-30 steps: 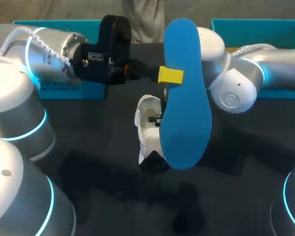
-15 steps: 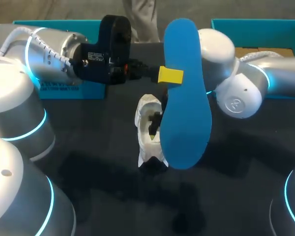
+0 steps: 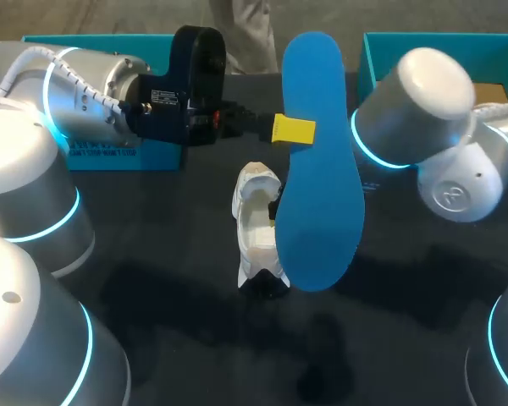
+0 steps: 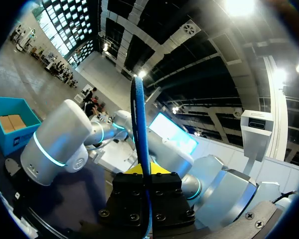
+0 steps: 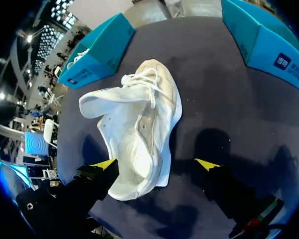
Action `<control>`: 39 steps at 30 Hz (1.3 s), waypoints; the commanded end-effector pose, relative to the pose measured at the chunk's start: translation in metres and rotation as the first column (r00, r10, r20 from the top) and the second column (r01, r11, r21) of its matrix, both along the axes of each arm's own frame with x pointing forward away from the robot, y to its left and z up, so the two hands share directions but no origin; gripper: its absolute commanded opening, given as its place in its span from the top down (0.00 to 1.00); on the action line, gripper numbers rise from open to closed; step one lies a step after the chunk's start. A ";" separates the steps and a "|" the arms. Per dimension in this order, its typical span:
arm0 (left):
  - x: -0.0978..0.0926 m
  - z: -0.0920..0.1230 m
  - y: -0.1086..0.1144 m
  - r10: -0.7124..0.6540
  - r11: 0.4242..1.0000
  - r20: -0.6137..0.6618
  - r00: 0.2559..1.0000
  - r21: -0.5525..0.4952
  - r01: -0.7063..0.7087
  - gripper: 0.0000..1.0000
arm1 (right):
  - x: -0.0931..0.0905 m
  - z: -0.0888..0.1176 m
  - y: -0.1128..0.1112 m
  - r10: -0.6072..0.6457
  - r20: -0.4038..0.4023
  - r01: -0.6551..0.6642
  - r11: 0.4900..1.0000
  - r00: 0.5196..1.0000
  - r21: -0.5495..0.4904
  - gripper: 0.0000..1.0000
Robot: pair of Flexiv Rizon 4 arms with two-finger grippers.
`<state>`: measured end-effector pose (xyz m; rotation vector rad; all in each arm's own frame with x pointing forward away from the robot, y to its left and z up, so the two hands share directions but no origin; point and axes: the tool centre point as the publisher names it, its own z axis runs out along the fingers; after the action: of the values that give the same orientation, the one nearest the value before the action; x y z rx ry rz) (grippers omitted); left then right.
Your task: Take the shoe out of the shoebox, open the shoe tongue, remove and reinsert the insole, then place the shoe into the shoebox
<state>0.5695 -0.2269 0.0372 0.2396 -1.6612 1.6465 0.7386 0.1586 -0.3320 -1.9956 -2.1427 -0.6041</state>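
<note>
The flat blue insole (image 3: 319,178) looks matt and smooth — foam, by its look; the white lace-up shoe (image 5: 139,124) is soft, matt (creased tongue) on the dark tabletop (image 3: 423,338) — dull.

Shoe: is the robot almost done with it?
About halfway. Done: the white shoe lies on the table, out of the shoebox, tongue open, its blue insole pulled out. In hand: the left gripper holds that insole up. Left: slide it back in, then put the shoe into the shoebox.

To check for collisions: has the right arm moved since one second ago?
Yes. The right arm has swung right, away from the still insole.
</note>
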 end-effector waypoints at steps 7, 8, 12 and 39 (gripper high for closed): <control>0.000 -0.001 -0.001 0.000 1.000 0.000 1.000 -0.002 0.000 1.00 | -0.002 0.001 -0.004 0.000 0.003 0.000 1.000 1.000 0.009 0.00; 0.000 -0.001 -0.001 0.000 1.000 0.000 1.000 -0.002 0.000 1.00 | -0.002 0.001 -0.004 0.000 0.003 0.000 1.000 1.000 0.009 0.00; 0.000 -0.001 -0.001 0.000 1.000 0.000 1.000 -0.002 0.000 1.00 | -0.002 0.001 -0.004 0.000 0.003 0.000 1.000 1.000 0.009 0.00; 0.026 -0.010 0.039 0.003 0.985 0.461 0.887 0.152 -0.082 1.00 | 0.032 0.108 -0.045 -0.043 -0.153 0.129 0.781 0.987 0.611 0.00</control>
<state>0.5931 -0.1996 0.0211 -0.0169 -2.1290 1.7246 0.7777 0.1237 -0.2310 -1.7785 -1.5620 -0.9213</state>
